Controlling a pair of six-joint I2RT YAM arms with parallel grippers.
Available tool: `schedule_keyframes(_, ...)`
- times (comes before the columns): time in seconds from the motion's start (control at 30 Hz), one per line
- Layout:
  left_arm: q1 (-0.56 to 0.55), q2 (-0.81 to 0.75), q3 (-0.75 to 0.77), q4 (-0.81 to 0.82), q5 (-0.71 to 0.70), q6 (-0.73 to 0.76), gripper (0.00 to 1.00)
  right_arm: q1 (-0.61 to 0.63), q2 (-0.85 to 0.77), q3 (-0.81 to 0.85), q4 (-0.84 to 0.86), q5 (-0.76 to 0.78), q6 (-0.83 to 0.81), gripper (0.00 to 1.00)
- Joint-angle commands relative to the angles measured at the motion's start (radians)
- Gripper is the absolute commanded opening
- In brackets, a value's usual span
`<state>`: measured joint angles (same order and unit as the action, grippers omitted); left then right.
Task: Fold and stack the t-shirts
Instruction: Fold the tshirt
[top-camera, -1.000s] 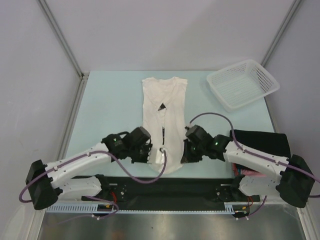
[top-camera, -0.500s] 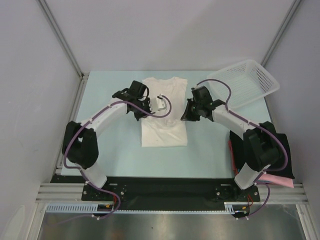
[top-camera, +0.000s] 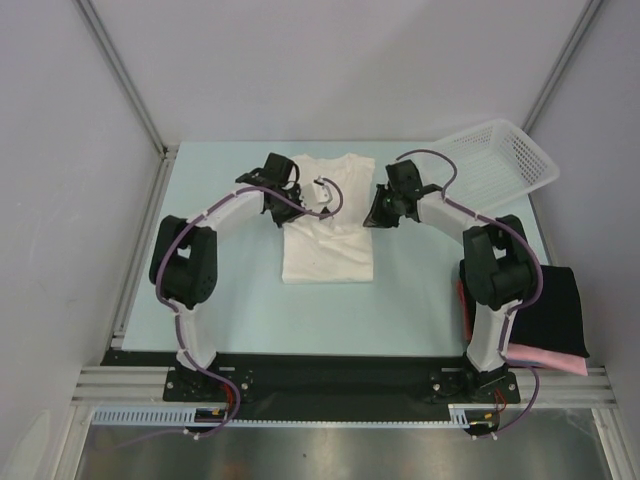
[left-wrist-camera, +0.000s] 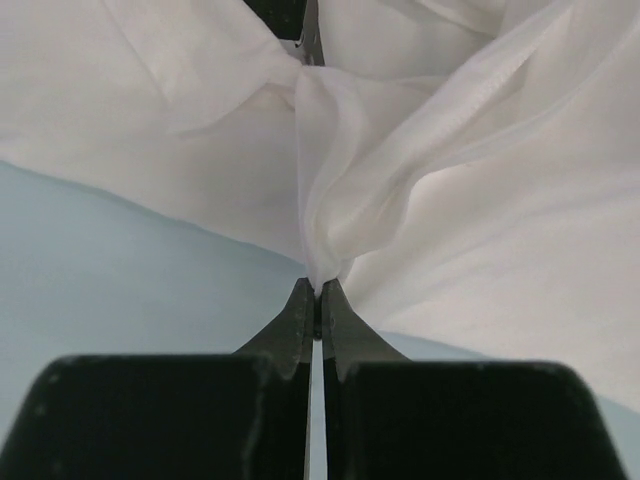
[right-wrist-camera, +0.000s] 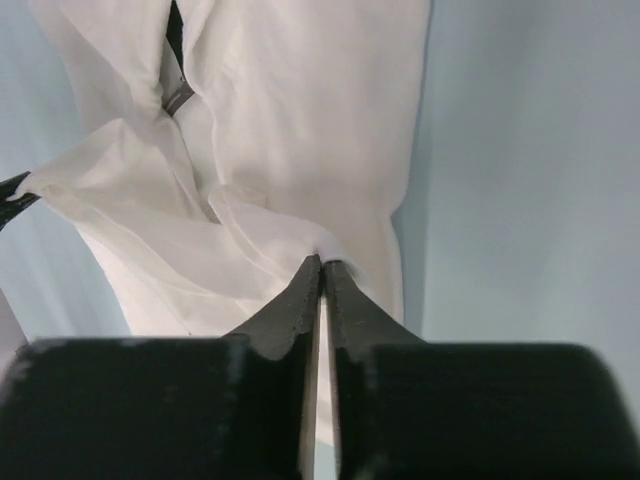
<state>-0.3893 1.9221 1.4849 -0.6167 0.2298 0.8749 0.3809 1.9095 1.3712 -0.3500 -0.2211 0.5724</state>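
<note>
Cloth pinched on both sides now. Left gripper (top-camera: 287, 203) is clenched on a bunched fold at the left edge of the white t-shirt (top-camera: 328, 245), fingertips tight together. Right gripper (top-camera: 377, 213) is clamped likewise on the right edge. Shirt lies doubled over mid-table (top-camera: 230, 290), top layer puckered btwn the arms. Black shirt (top-camera: 552, 305) sits folded near right, atop the pink shirt (top-camera: 548, 359). Basket (top-camera: 500, 160) is far right.

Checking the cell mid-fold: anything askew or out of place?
Yes. The white mesh basket at the far right looks tipped up on one side, not flat. The pink t-shirt pokes out crookedly from under the black t-shirt at the near right edge. The white t-shirt looks square.
</note>
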Motion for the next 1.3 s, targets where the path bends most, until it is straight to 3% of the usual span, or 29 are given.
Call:
schedule_keyframes(0.0,0.012,0.029,0.055,0.044,-0.02,0.016,0.01,-0.013,0.026,0.037,0.029,0.006,0.009,0.13)
schedule_keyframes(0.03,0.013,0.044,0.057,0.049,-0.03,0.012,0.07,-0.028,0.026,0.035,0.032,0.017,0.02,0.33)
schedule_keyframes(0.1,0.013,0.061,0.066,0.077,-0.079,-0.016,0.24,-0.046,0.016,0.026,0.052,0.044,0.036,0.45)
schedule_keyframes(0.13,0.015,0.08,0.074,0.09,-0.099,-0.03,0.41,-0.057,0.008,0.031,0.055,0.061,0.035,0.51)
schedule_keyframes(0.23,0.033,0.115,0.149,0.161,-0.246,-0.149,0.54,-0.057,-0.05,0.058,0.045,0.138,-0.017,0.54)
schedule_keyframes(0.33,0.101,0.114,0.258,0.111,-0.248,-0.29,0.62,-0.036,-0.15,0.023,0.055,0.193,-0.118,0.53)
schedule_keyframes(0.5,0.138,0.003,0.137,0.061,-0.121,-0.338,0.63,0.061,-0.178,-0.07,0.108,0.07,-0.212,0.46)
schedule_keyframes(0.57,0.126,-0.049,0.079,0.046,-0.046,-0.346,0.6,0.082,-0.115,-0.034,0.079,0.049,-0.238,0.34)
schedule_keyframes(0.63,0.112,-0.08,0.014,0.043,-0.008,-0.375,0.57,0.111,-0.078,0.006,0.059,0.08,-0.249,0.31)
schedule_keyframes(0.8,0.112,-0.049,-0.002,0.095,0.007,-0.502,0.6,0.104,0.022,0.08,0.02,0.219,-0.229,0.51)
schedule_keyframes(0.9,0.116,-0.005,0.006,0.139,0.0,-0.566,0.61,0.075,-0.006,0.013,0.117,0.201,-0.287,0.55)
schedule_keyframes(1.27,0.116,0.126,0.048,0.163,0.059,-0.654,0.57,0.016,0.089,0.038,0.146,0.065,-0.298,0.52)
